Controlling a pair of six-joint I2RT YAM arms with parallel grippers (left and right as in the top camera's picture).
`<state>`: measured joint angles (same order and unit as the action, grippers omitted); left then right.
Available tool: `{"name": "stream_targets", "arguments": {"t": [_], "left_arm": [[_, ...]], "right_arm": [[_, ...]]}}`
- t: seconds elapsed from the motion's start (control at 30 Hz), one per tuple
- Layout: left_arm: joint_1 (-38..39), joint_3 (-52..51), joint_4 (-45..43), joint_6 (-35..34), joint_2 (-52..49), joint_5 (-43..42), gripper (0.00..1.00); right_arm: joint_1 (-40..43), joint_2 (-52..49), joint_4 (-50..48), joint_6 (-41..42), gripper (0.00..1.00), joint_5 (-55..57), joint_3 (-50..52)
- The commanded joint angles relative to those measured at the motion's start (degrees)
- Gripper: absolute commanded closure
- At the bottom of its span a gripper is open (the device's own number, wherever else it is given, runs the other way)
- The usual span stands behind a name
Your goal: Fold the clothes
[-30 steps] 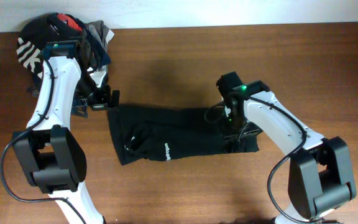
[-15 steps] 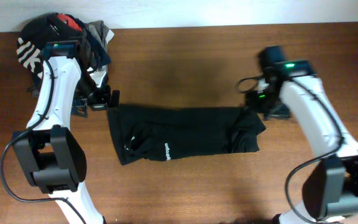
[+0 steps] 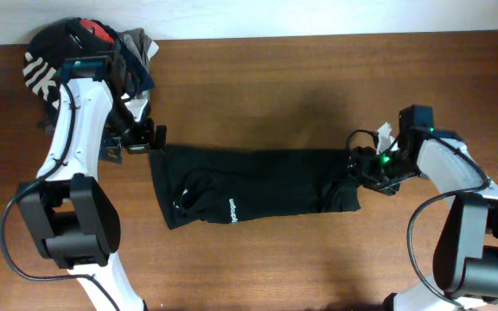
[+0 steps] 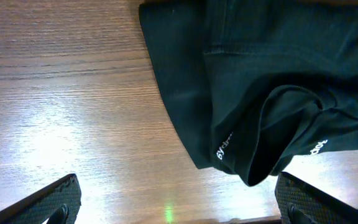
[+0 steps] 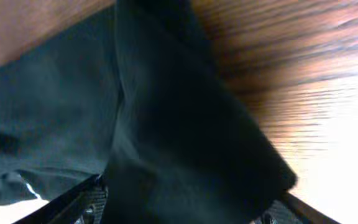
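The black leggings (image 3: 249, 181) lie flat and lengthwise across the middle of the table, with small white lettering (image 3: 232, 210) near the front left. My left gripper (image 3: 150, 138) is open and empty, just beyond the garment's far left corner; in the left wrist view the leggings (image 4: 260, 81) lie ahead of the spread fingers (image 4: 176, 199), with bare wood between them. My right gripper (image 3: 359, 168) is at the bunched right end. In the right wrist view its fingers (image 5: 188, 205) are spread wide with black cloth (image 5: 166, 124) between them.
A pile of other clothes (image 3: 85, 43) sits at the far left corner, with a black top with white block letters (image 3: 37, 73) and red and grey pieces. The wooden table (image 3: 258, 95) ends at a white wall behind.
My right arm swung from over the garment's right part out to the far right, then came down at the garment's right end. The right end of the cloth shifted a little. The left arm stayed still.
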<state>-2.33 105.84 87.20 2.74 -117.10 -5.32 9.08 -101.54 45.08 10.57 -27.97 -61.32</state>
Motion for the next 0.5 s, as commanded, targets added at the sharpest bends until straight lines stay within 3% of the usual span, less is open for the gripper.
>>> {"name": "stream_targets", "arguments": {"t": [0.0, 0.07, 0.2, 0.33, 0.47], "left_arm": [[-0.3, -0.2, 0.1, -0.6, 1.4, 0.2, 0.01], [-0.3, -0.2, 0.1, -0.6, 1.4, 0.2, 0.01], [-0.3, -0.2, 0.1, -0.5, 1.4, 0.2, 0.01], [-0.3, -0.2, 0.0, -0.6, 1.4, 0.2, 0.01], [-0.3, -0.2, 0.1, -0.6, 1.4, 0.2, 0.01]], "right_arm": [[0.3, -0.1, -2.8, 2.0, 0.23, -4.4, 3.2], [0.3, -0.1, -3.1, 1.9, 0.24, -4.4, 3.4], [0.3, -0.1, -4.3, 2.0, 0.47, -4.4, 3.3], [0.3, 0.0, -3.8, 1.9, 0.78, -4.7, 0.8], [-0.5, 0.1, -1.9, 1.9, 0.82, -4.8, -2.1]]}}
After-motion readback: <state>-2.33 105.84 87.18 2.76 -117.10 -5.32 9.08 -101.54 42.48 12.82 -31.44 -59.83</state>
